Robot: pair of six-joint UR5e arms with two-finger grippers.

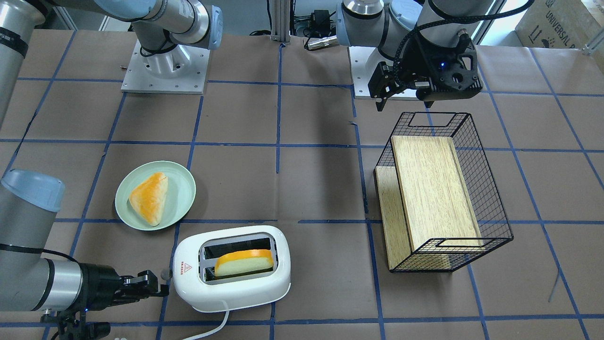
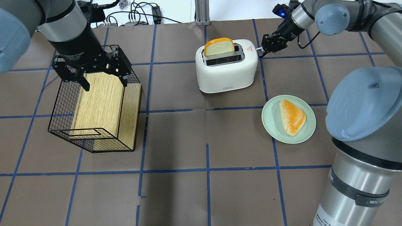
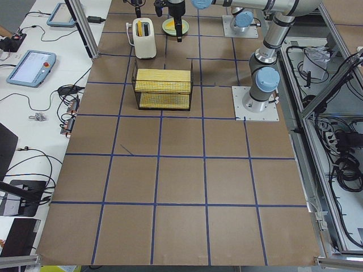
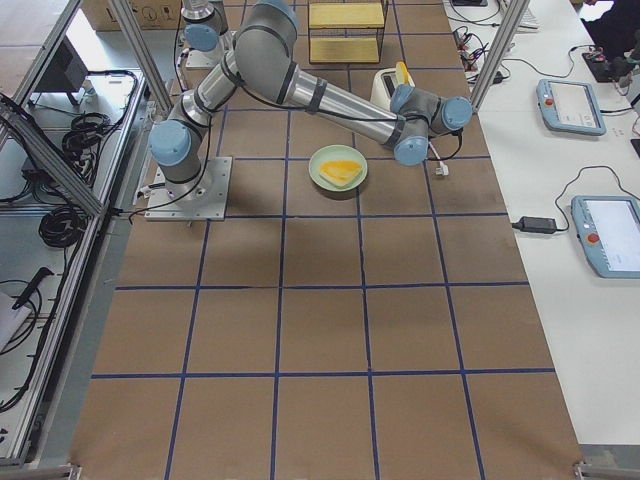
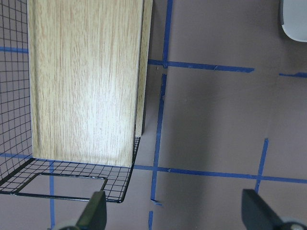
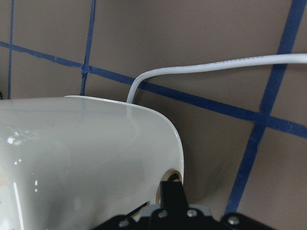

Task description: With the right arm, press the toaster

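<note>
I see the toaster [image 2: 226, 72] standing near the far edge of the table [image 2: 176, 141], the edge opposite the robot, with a slice [image 2: 219, 46] sticking up from one slot. My right claw [image 2: 263, 51] has its fingers together, tips at the toaster's end by the knob [image 1: 165, 273]. The cord [image 6: 216, 64] runs off along the table. The left claw [image 2: 103, 82] hangs spread apart, holding nothing, over the basket [image 2: 59, 125] toward the table's left end. A plate [image 2: 270, 125] with a bun [image 2: 292, 116] sits nearer the robot.
</note>
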